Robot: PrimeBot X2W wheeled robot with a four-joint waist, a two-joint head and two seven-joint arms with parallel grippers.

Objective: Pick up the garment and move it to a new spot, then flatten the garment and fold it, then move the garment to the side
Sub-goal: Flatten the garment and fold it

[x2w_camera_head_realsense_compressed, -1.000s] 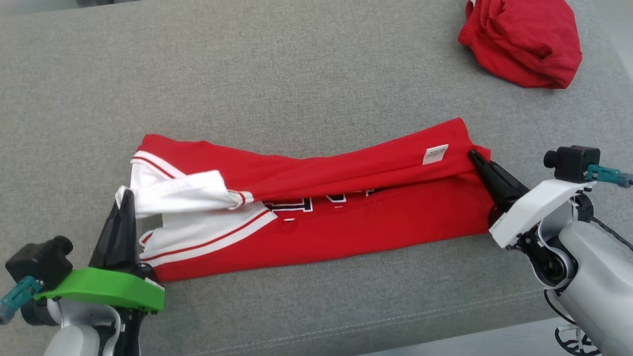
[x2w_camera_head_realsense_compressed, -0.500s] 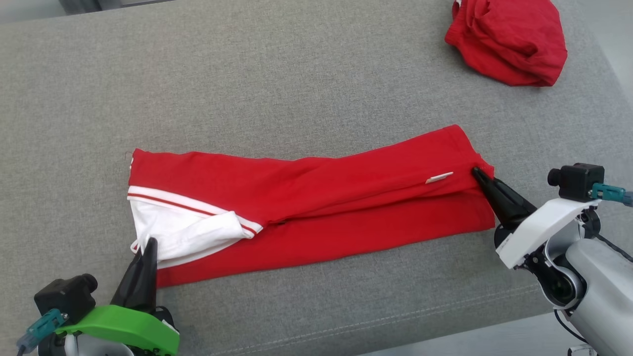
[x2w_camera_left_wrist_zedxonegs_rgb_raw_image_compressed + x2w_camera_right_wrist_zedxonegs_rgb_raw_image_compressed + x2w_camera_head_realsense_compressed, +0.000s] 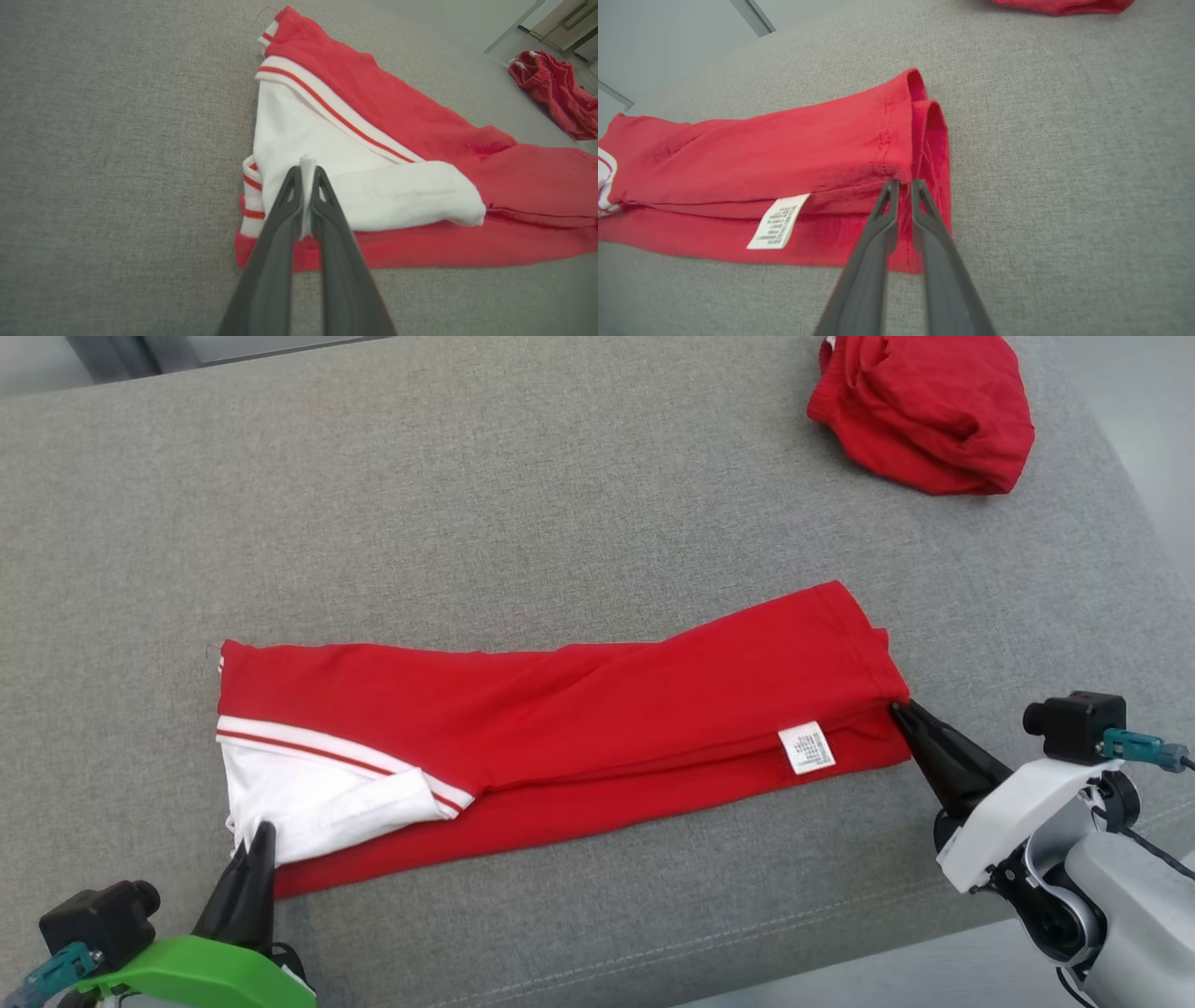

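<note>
The garment (image 3: 579, 709) is a red shirt with a white, red-striped sleeve (image 3: 308, 793). It lies on the grey cushion (image 3: 523, 504) folded lengthwise into a long flat strip. At the strip's left end my left gripper (image 3: 261, 831) is shut on the white sleeve cloth, which shows pinched between its tips (image 3: 307, 170). My right gripper (image 3: 898, 709) is at the right end, at the hem corner. Its tips (image 3: 904, 184) stand close together with red cloth between them. A white label (image 3: 777, 220) faces up near that end.
A second red garment (image 3: 924, 406) lies crumpled at the cushion's far right corner, also in the left wrist view (image 3: 556, 88). The cushion's front edge (image 3: 747, 961) with its seam runs just below the strip. Bare grey cushion lies beyond the strip.
The raised top layer has come down toward the front over the lower layer, hiding the lettering. Both grippers sank with it toward the front edge. The camera view also shifted.
</note>
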